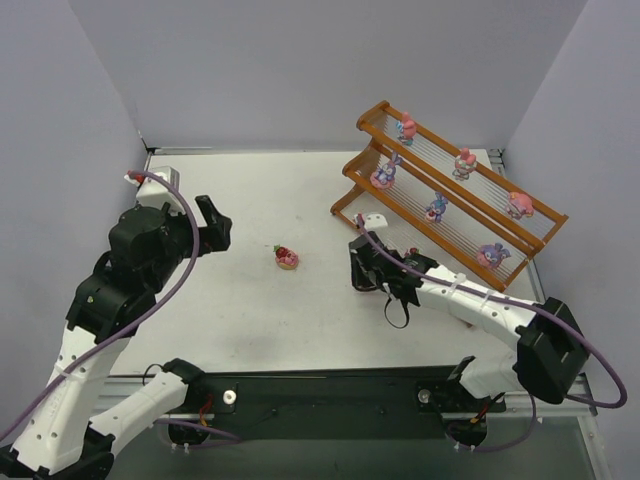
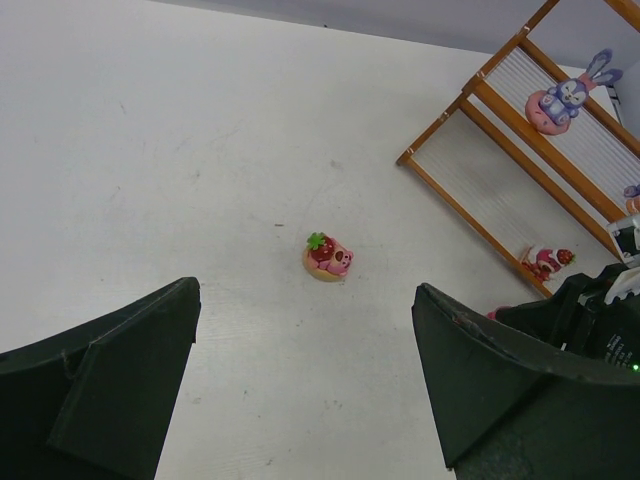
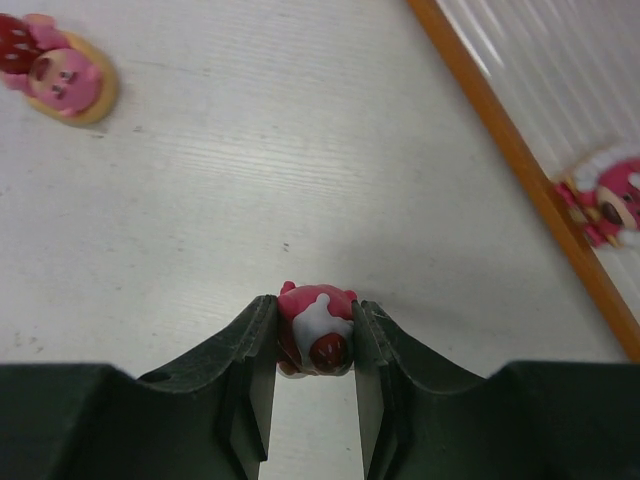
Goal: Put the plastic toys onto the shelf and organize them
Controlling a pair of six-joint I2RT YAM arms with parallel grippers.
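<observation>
I see the white counter (image 1: 250, 310) carrying everything. On its far right stands the stepped wooden shelf (image 1: 470, 215), its long axis running diagonally from far centre toward the near right corner.

My left end effector (image 2: 305, 295) hangs above the counter with its fingers spread wide and nothing between them. My right end effector (image 3: 313, 330) sits just in front of the shelf's lowest tier, narrowed onto a pink-and-red toy (image 3: 315, 320) pinched by its sides. That toy's long axis runs along my fingers, pink end pointing away from the wrist. I cannot tell whether it touches the counter.

Six shelf toys (image 1: 464, 163) stand spaced along the upper two tiers. A red-and-pink figure (image 3: 605, 200) rests on the lowest one.

Between my two end effectors a strawberry toy (image 2: 328, 258) sits on its tan round base, pink face turned toward the shelf.
</observation>
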